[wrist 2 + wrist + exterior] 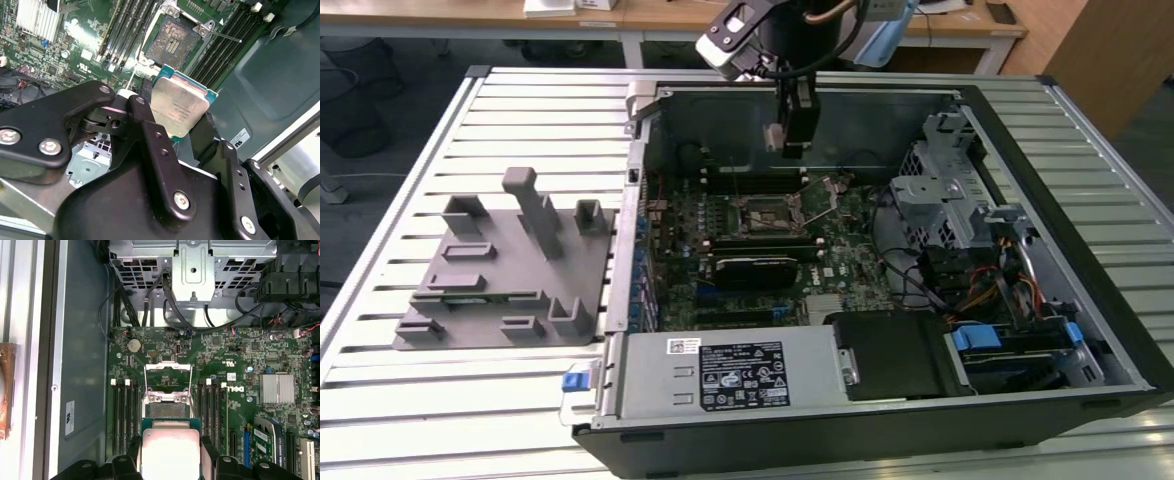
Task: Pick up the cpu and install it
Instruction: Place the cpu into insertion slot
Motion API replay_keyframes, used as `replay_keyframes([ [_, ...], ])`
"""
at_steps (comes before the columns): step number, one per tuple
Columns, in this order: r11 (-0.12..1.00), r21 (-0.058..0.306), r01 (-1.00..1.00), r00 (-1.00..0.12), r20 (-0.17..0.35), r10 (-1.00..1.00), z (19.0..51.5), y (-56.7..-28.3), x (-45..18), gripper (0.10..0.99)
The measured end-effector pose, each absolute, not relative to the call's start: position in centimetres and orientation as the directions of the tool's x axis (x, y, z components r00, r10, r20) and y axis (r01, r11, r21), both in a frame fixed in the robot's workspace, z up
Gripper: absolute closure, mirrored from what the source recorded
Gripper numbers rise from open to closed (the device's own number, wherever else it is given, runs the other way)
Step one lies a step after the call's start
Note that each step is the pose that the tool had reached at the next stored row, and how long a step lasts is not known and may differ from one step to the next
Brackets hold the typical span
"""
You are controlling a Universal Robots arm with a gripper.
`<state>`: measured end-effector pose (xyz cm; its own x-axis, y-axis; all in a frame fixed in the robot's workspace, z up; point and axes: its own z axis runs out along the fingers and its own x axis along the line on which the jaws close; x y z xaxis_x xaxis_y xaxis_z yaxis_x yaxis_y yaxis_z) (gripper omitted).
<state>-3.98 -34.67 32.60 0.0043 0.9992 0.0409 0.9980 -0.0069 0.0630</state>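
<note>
My gripper (797, 138) hangs inside the open computer case (627, 150), above the back part of the motherboard (761, 250). It is shut on the cpu (180, 105), a small square chip with a silvery top and a greenish rim, gripped by two opposite edges between the black fingers (145, 117). In the first wrist view the cpu (170, 452) is in the gripper (170, 454), just short of the open socket (167, 405), whose metal frame (167, 371) is flipped back. The socket's bare contact field (172, 37) lies beyond the chip in the second wrist view.
Memory slots (125, 415) flank the socket on both sides. A grey fixture (494, 270) sits on the slatted table at the exterior view's left. The power supply (720, 375), drive cage (947, 190) and loose cables (987, 290) fill the case's near and right parts.
</note>
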Motion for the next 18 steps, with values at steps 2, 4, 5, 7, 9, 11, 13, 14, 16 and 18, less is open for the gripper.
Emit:
replay_keyframes([
  [2,-0.007,0.063,0.998,0.004,0.041,0.999,32.5,-34.7,-4.0,0.541],
  [4,-0.007,0.063,0.998,0.004,0.041,0.999,32.5,-34.7,-4.0,0.541],
  [5,-0.007,0.063,0.998,0.004,0.041,0.999,32.5,-34.7,-4.0,0.541],
  [7,-0.007,0.063,0.998,0.004,0.041,0.999,32.4,-34.7,-4.0,0.541],
  [9,-0.007,0.063,0.998,0.004,0.041,0.999,32.3,-34.7,-4.0,0.541],
  [11,-0.007,0.063,0.998,0.004,0.041,0.999,32.1,-34.7,-4.0,0.541],
  [13,-0.007,0.063,0.998,0.004,0.041,0.999,32.0,-34.7,-4.0,0.541],
  [14,-0.007,0.063,0.998,0.005,0.041,0.999,31.9,-34.7,-4.0,0.541],
  [16,-0.007,0.063,0.998,0.005,0.041,0.999,31.6,-34.7,-4.0,0.541],
  [18,0.012,0.063,0.998,-0.015,0.041,0.999,31.4,-34.7,-4.0,0.541],
])
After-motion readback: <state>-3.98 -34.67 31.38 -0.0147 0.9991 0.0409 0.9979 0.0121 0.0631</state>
